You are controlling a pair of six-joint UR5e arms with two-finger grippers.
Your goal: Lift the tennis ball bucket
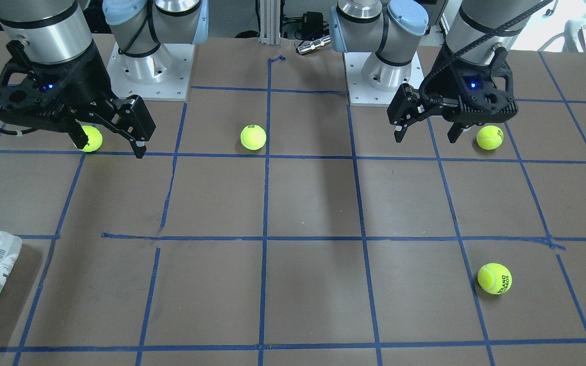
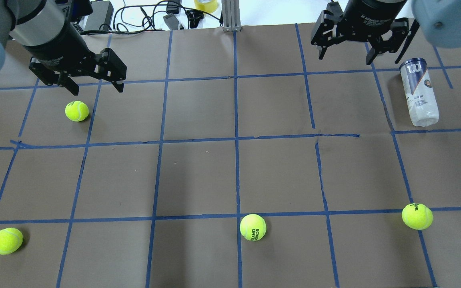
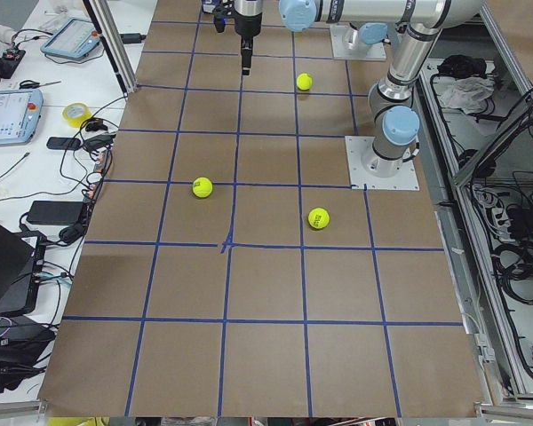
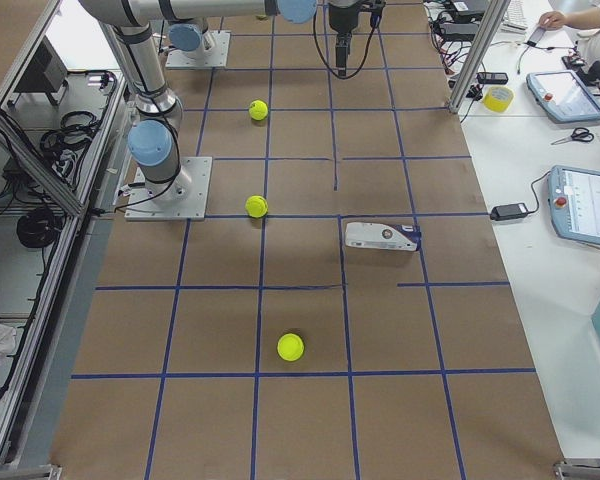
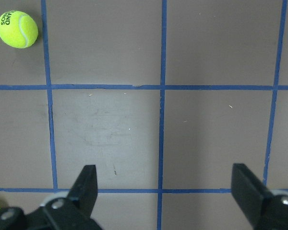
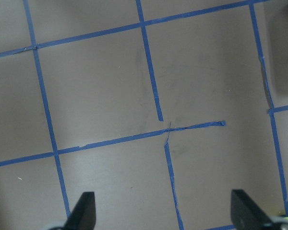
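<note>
Twice noted jaws spread wide and empty: left gripper (image 2: 97, 90), right gripper (image 2: 346, 56). Found the tennis ball bucket (image 2: 418, 92) lying on its side toward the table's (image 2: 198, 176) far edge, near the right gripper. Judged light, slick, thin-walled; best pinched gently across mid-body.

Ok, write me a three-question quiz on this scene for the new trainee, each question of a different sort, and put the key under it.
1. True or false: the tennis ball bucket stands upright.
2. How many loose tennis balls does the overhead view show? A) two B) four C) six
3. Fill in: the gripper nearer the bucket, left gripper or right gripper, is the ____ gripper.

Key: 1 false, it lies on its side; 2 B; 3 right.
</note>
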